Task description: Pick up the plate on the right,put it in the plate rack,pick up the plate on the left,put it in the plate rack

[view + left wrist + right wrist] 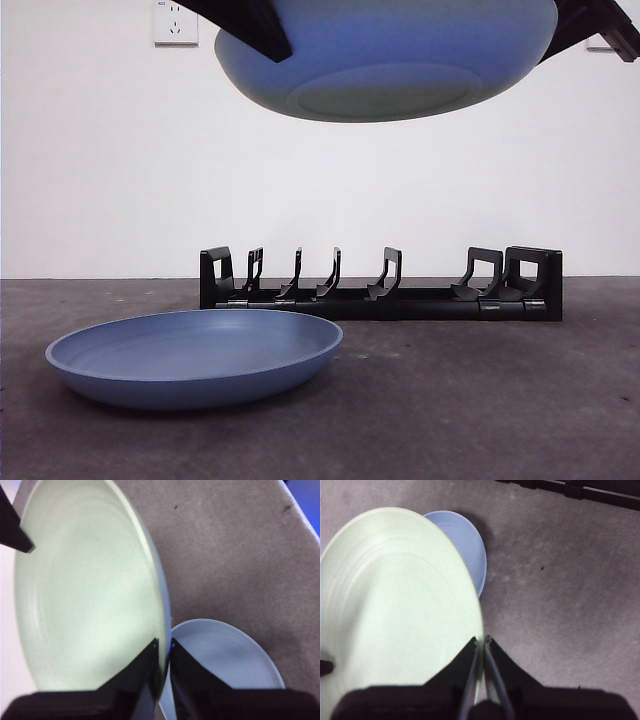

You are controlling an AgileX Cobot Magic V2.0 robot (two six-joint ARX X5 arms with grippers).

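Note:
A pale plate (pixel 390 60) hangs level high above the table, bluish from below and light green inside. My left gripper (pixel 164 642) is shut on one side of its rim (pixel 85 590). My right gripper (pixel 481 640) is shut on the opposite side of the same plate (pixel 395 605). A second, blue plate (pixel 195 355) lies flat on the dark table at the front left, below the lifted one (pixel 225 665) (pixel 462 545). The black plate rack (pixel 380 290) stands behind it with nothing between its prongs, and one end (pixel 580 487) shows in the right wrist view.
A white wall with a socket (pixel 175 22) rises behind the rack. The grey table top (pixel 480 400) stretches to the right of the blue plate. A table edge (pixel 300 510) shows in the left wrist view.

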